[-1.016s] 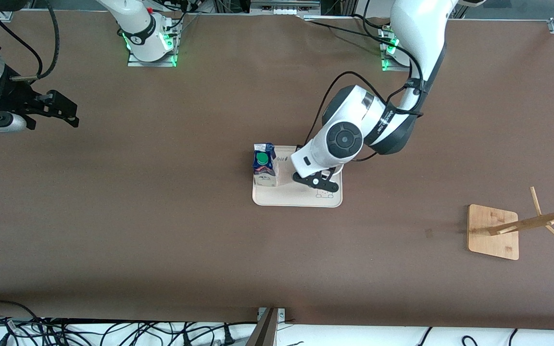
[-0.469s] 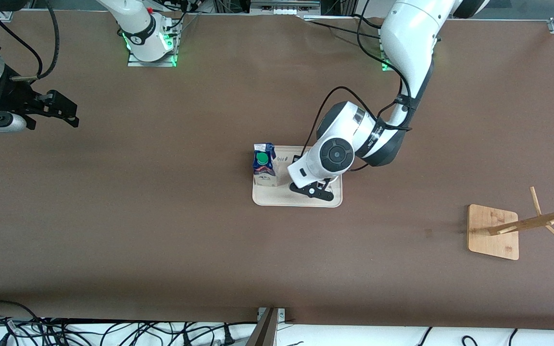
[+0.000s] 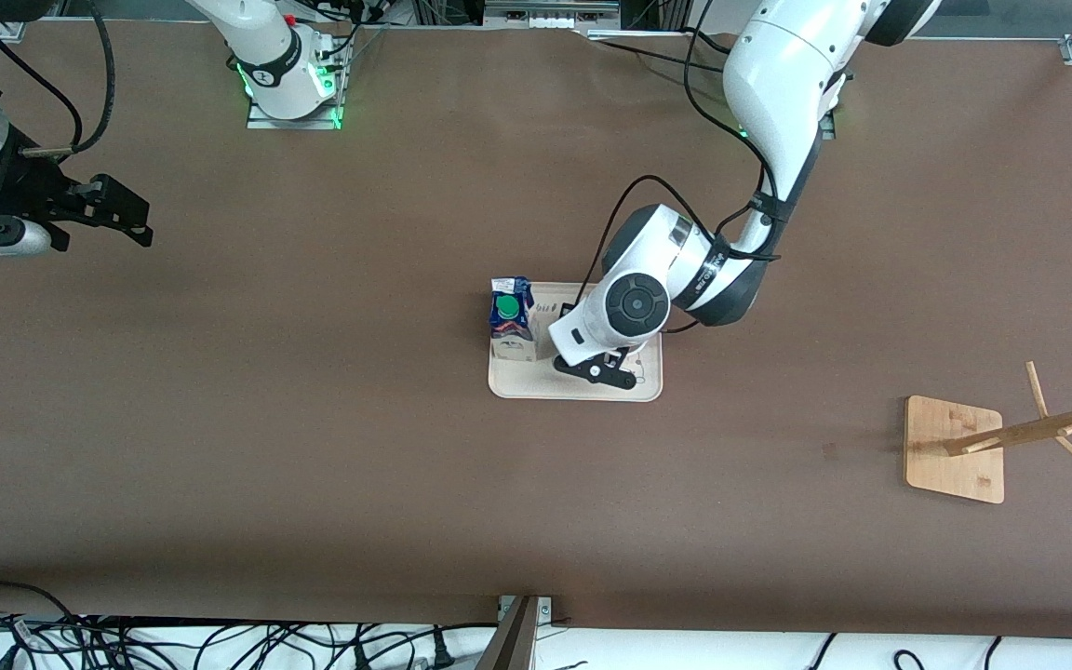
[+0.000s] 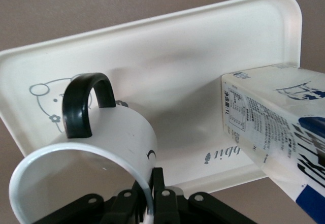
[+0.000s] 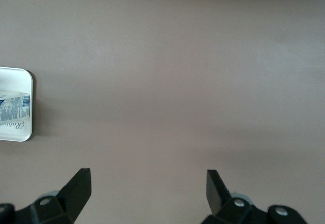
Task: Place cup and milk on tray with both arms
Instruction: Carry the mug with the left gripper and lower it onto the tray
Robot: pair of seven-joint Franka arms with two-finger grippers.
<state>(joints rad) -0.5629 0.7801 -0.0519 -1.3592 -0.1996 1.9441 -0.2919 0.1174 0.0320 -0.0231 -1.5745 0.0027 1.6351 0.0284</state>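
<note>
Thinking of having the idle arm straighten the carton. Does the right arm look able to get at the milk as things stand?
Probably yes. The right gripper waits open toward its own end; bare table lies between it and the milk. The left gripper, pinching the cup, works beside the carton.

The cream-white rectangular plastic tray (image 3: 573,389) carries grey script and a grey line-drawn bunny with a small flower. The gable-top milk carton (image 3: 511,323) has a dark blue top, a round green cap, and cream sides with dense black print and blue markings. The white ceramic mug (image 4: 96,148) bears a black loop handle and a black drawn mark. The table (image 3: 313,447) is plain matte brown. A square wooden rack base (image 3: 953,449) is pale honey bamboo.
</note>
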